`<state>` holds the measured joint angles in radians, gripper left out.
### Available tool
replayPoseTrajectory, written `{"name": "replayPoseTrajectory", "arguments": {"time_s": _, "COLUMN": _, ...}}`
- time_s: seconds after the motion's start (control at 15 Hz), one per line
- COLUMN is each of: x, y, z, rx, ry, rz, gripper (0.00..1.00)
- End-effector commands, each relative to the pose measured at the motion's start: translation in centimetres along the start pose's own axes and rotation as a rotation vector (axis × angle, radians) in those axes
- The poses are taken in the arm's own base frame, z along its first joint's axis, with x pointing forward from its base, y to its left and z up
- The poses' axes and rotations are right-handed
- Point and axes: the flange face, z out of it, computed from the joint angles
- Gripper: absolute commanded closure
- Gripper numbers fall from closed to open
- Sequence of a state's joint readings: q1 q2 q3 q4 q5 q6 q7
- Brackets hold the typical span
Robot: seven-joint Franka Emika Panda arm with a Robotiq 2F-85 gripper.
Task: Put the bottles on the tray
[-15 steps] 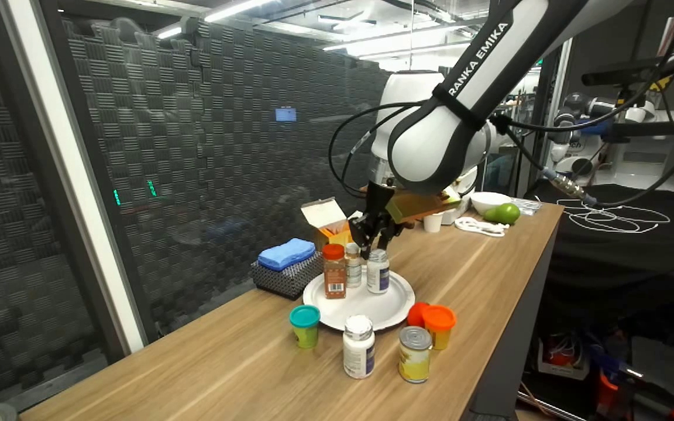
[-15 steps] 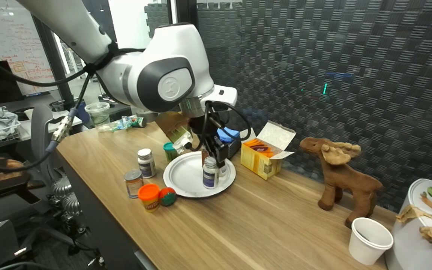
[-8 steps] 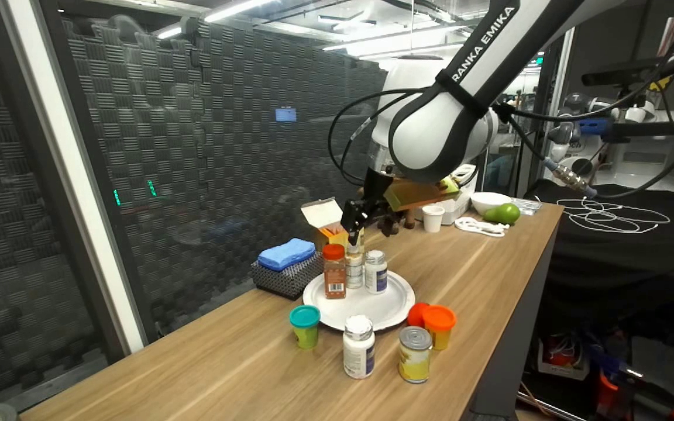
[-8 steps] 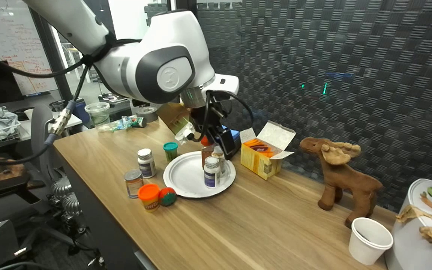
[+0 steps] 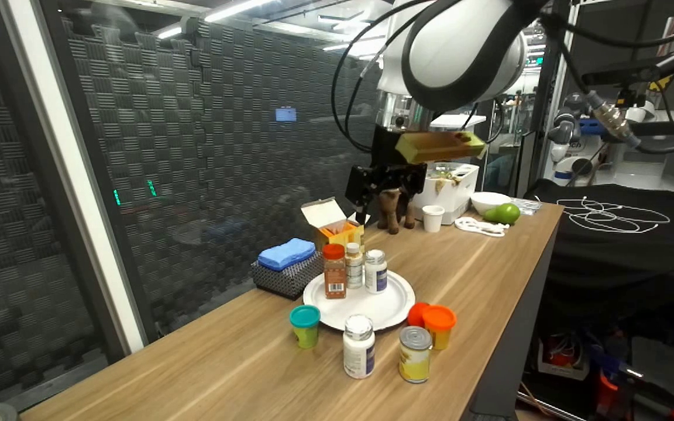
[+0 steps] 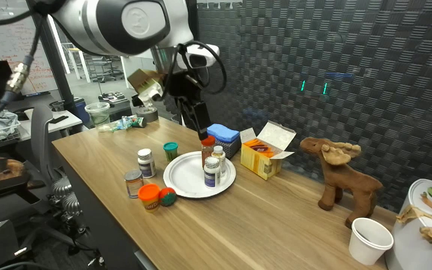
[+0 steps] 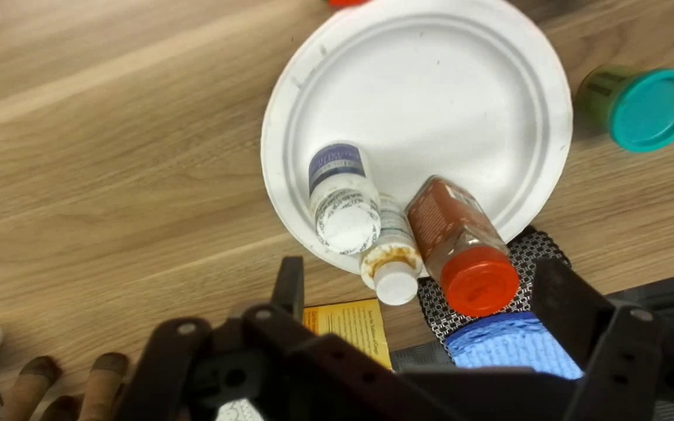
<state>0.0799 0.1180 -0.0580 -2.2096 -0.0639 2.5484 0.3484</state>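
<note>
White tray (image 6: 180,182), round and flat, nearer the wall-side edge of the worktop (image 5: 226,374) than its free long edge. Upright on the tray's wall-side half, close together: red-capped bottle (image 5: 335,275), small white-capped bottle (image 5: 354,270), purple-labelled bottle (image 5: 376,273); whether they touch cannot be told. In an exterior view the red-capped bottle is partly hidden behind its two neighbours. Gripper (image 7: 418,278) higher than these three and apart from them, jaws spread wide; in the wrist view the red cap and the small white cap show between the jaws, farther down. Off the tray, upright: teal-lidded jar (image 5: 305,327), just beside the rim; second purple-labelled bottle (image 5: 358,351); toward the free long edge, orange-lidded jar (image 5: 439,327) and silver-lidded can (image 5: 414,356). Red-and-green ball (image 6: 168,197) between the orange-lidded jar and the tray; an orange-red fragment (image 7: 347,2) at the wrist view's upper border is too little to identify. Along the wall-side edge: blue cloth (image 6: 223,132) on a dark patterned box (image 6: 234,147); yellow box (image 6: 257,161), partly screened by the gripper in the wrist view; brown plush moose (image 6: 345,172), its upper part hidden behind the gripper in an exterior view; white container (image 6: 411,247), in the other exterior view cut off at the right border, with a white cup (image 6: 368,247) beside it.
</note>
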Motion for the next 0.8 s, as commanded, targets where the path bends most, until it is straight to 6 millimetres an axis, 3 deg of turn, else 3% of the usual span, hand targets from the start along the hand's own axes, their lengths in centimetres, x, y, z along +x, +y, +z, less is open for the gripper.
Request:
{"name": "replayPoseTrajectory", "arguments": {"time_s": 0.0, "x": -3.7, "y": 0.0, "z": -3.8, "rx": -0.021, "ry": -0.073, "rz": 0.057, "gripper": 0.0}}
{"name": "replayPoseTrajectory", "arguments": {"time_s": 0.27, "x": -6.8, "y": -3.2, "z": -4.6, "rx": 0.018, "ry": -0.141, "rz": -0.007, "gripper": 0.0}}
{"name": "replayPoseTrajectory", "arguments": {"time_s": 0.73, "x": -10.7, "y": -11.5, "z": -1.5, "rx": 0.087, "ry": -0.186, "rz": -0.153, "gripper": 0.0}}
